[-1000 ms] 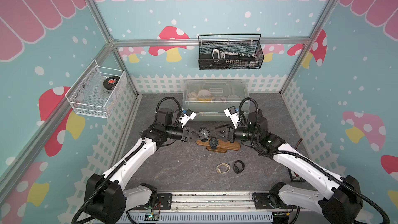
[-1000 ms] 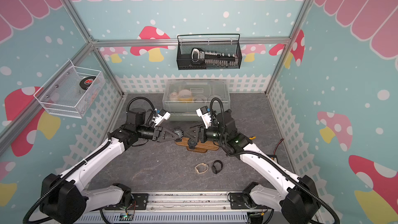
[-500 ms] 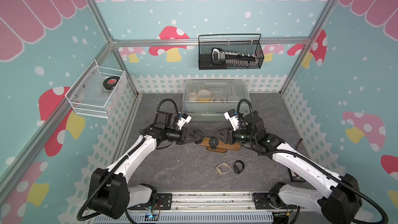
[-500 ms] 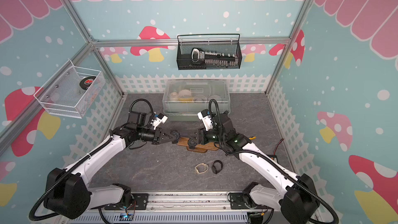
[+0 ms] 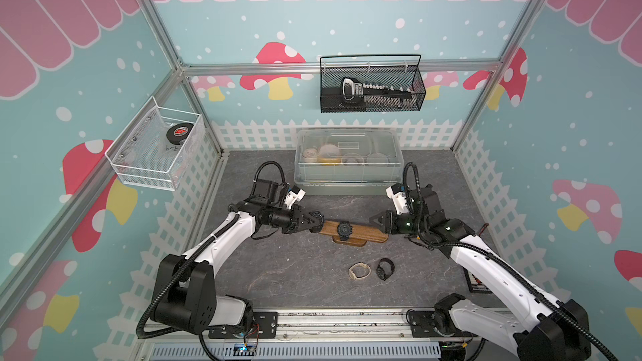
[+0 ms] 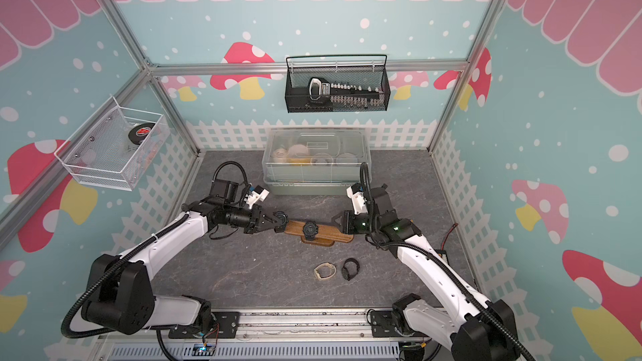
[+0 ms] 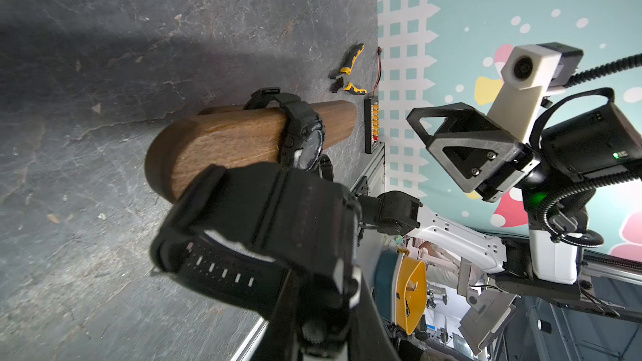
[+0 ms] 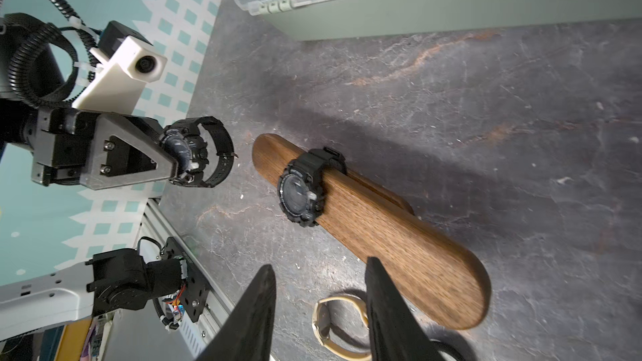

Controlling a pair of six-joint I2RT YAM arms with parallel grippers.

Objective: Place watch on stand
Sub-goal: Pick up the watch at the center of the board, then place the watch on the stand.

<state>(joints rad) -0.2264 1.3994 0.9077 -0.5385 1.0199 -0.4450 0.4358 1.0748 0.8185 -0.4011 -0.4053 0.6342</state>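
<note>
Left hand (image 8: 177,168), clenched on the watch (image 8: 198,154), has backed to the stand (image 8: 399,248) end (another watch (image 8: 300,196) already mounted). The right hand (image 8: 318,265) has withdrawn, released. Threading pending.

No legible text is showing. Well apart from the left gripper (image 5: 317,220), a round black puck (image 5: 177,131) in the white wire-mesh wall basket (image 5: 139,169) is displaying a red emblem, too small to read.

You have a black watch (image 8: 198,154) in the grey-and-black left tool (image 5: 314,221). Just ahead of that tool is the brown wood-grain stand (image 8: 399,248), with a second black watch (image 8: 300,192) around it. Near the black right tool (image 8: 319,265) there's a beige watch (image 8: 338,328). The bench (image 8: 451,98) is mottled dark grey with rust-coloured streaks.
</note>
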